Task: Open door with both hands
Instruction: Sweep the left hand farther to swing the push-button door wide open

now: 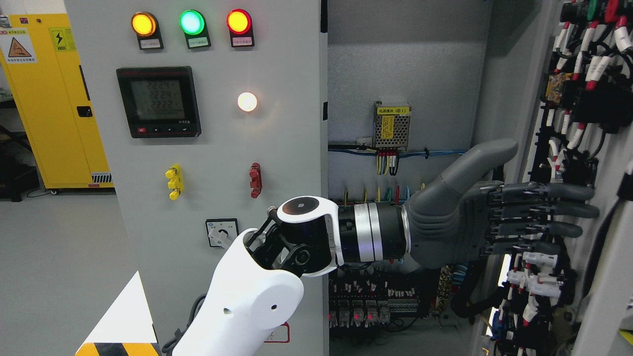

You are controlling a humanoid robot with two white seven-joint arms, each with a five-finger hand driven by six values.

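The grey cabinet's right door [588,123] stands swung open at the right, its inner face covered in wiring and white-sleeved terminals. My left arm rises from the bottom edge left of the middle and reaches across the open cabinet. Its grey left hand [544,212] is held flat with straight fingers [564,200] and a raised thumb [474,165]. The fingertips lie at the door's inner face; I cannot tell whether they touch it. The hand holds nothing. My right hand is out of view.
The closed left panel [287,148] carries three lit lamps, a meter [159,101], a white lamp, yellow and red handles and a rotary switch. Inside the cabinet [395,74] are a power supply [391,126], cables and relays. A yellow locker [54,99] stands at far left.
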